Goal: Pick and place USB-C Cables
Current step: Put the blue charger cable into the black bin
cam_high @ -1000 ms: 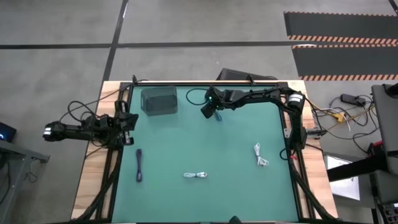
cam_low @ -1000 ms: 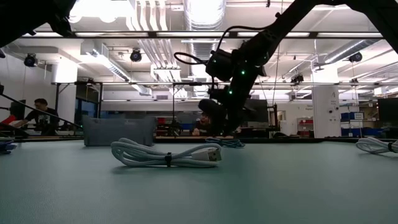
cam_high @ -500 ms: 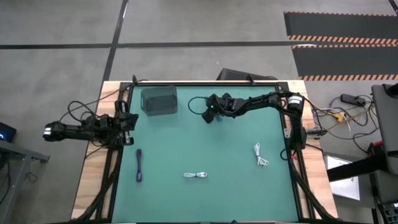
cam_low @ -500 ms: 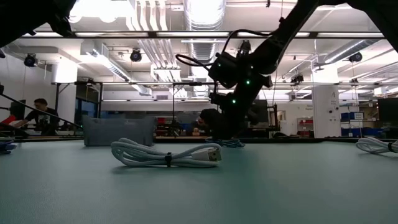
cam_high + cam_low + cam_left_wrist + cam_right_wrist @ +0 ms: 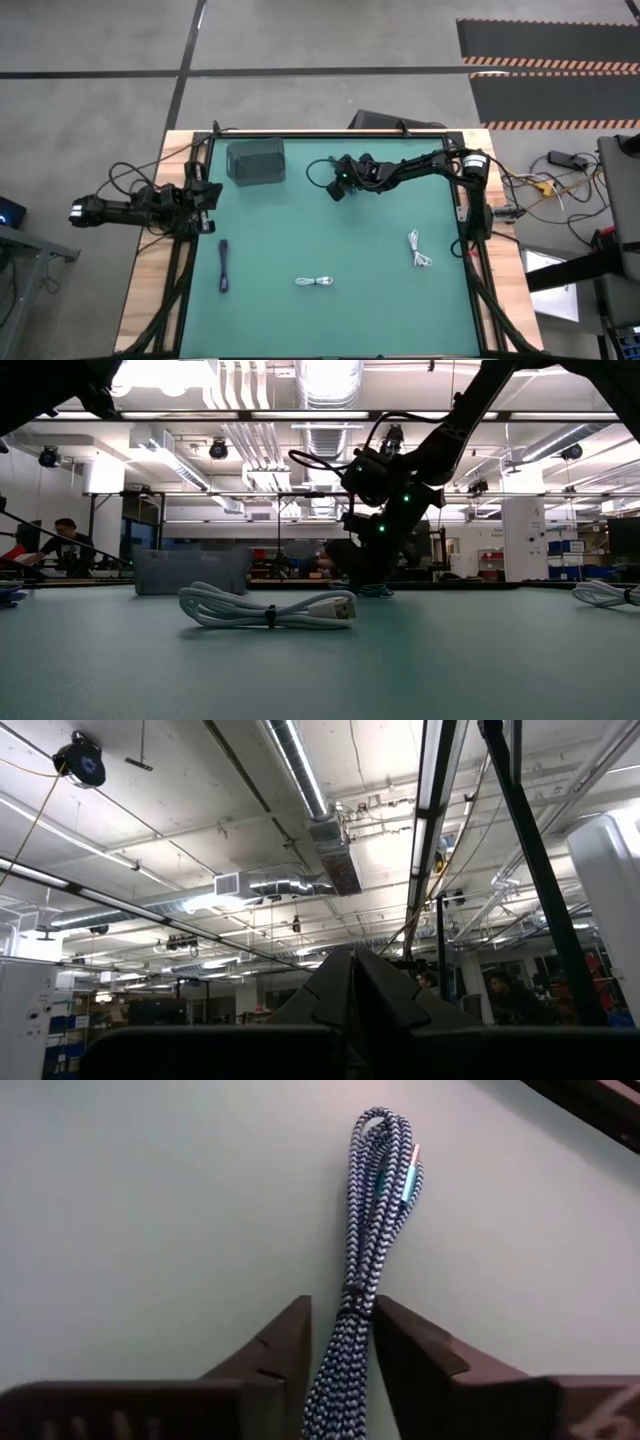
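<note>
My right gripper (image 5: 343, 1342) is down at the table's far middle (image 5: 338, 188), closing on a dark braided USB-C cable bundle (image 5: 375, 1200) that lies flat on the green mat. Another dark cable (image 5: 223, 267) lies at the near left. One white looped cable (image 5: 315, 282) rests near the front middle, and a second (image 5: 419, 249) at the right. My left gripper (image 5: 215, 195) waits shut at the table's left edge, holding nothing. My right gripper is closing on the dark bundle about its middle, by the tie (image 5: 347, 1305), one finger (image 5: 290, 1345) on each long side. The fingers come from above, pointing down. The bundle lies on the mat, its looped end (image 5: 380, 1120) stretching away from the fingers.
A dark grey box (image 5: 256, 162) stands at the far left of the mat, left of my right gripper. The mat's middle is bare between the cables. Black frame rails run along the table's edges.
My right arm has come down toward the mat over the dark cable at the far middle, and now covers it in the high view. The other cables and my left arm have kept still.
</note>
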Robot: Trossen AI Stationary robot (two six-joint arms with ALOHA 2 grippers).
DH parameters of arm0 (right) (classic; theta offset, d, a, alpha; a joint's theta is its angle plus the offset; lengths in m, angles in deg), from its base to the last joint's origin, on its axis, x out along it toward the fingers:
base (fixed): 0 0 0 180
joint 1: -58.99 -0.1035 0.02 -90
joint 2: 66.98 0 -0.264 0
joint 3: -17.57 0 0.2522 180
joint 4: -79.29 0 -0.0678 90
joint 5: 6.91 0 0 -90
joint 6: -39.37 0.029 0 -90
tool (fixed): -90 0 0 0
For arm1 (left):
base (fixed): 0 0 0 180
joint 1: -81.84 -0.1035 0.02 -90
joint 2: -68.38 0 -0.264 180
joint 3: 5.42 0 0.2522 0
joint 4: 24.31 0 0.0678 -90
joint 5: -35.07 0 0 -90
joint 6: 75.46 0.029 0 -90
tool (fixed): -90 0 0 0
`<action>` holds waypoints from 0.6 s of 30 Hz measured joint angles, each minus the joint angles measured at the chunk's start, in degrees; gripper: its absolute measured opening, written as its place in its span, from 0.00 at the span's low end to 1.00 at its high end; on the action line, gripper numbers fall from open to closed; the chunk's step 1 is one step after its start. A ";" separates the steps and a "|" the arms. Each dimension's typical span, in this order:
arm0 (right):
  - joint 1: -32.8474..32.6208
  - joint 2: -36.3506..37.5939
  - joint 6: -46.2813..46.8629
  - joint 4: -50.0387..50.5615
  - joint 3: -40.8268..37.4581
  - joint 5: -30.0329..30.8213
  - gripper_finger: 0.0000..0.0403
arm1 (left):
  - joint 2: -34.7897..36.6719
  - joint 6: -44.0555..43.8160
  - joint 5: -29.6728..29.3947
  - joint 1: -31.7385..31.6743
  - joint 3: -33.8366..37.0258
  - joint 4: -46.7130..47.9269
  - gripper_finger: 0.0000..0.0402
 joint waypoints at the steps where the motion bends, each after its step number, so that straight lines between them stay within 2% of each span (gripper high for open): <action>1: 0.00 0.00 0.00 0.06 0.04 -0.06 0.18 | 0.04 0.00 0.01 0.02 0.00 0.01 0.00; 7: 0.02 0.02 -0.68 0.33 0.13 -0.25 0.05 | 0.01 0.00 0.00 0.02 0.00 0.00 0.00; 18: 0.04 0.09 -0.67 0.62 0.22 -0.26 0.06 | 0.05 -0.02 -0.01 0.02 0.00 0.00 0.00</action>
